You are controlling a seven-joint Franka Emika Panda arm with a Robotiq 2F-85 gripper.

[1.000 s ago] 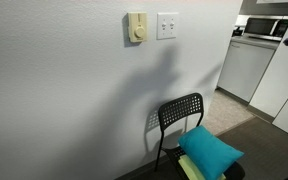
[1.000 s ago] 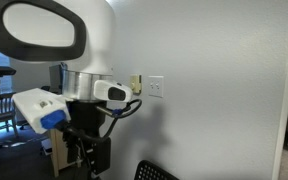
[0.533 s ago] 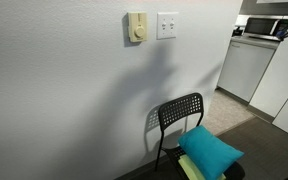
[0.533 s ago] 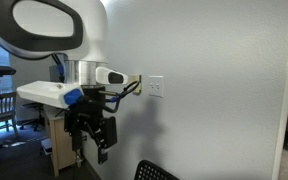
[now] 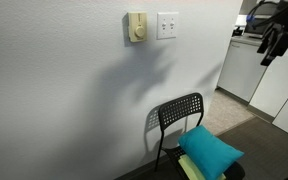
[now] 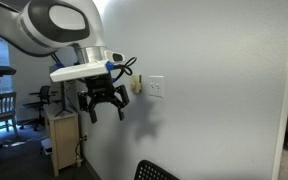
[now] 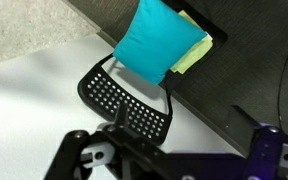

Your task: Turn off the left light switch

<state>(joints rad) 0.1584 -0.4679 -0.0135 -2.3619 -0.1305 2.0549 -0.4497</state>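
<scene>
In an exterior view the left light switch (image 5: 163, 25), a small white toggle, sits in the left half of a white square wall plate (image 5: 167, 25) at 12 o'clock of the picture. Its position, up or down, is too small to tell. At 9 o'clock of the plate, just beside it, is a cream-yellow boxy wall unit (image 5: 136, 27) with a round knob. The black gripper (image 6: 105, 112) hangs in the air at 3 o'clock of the plate, apart from the wall. Its fingers point down, spread wide, with nothing between them. Below, a black perforated metal chair (image 7: 129, 100) carries a teal cushion (image 7: 159, 40) on its seat.
</scene>
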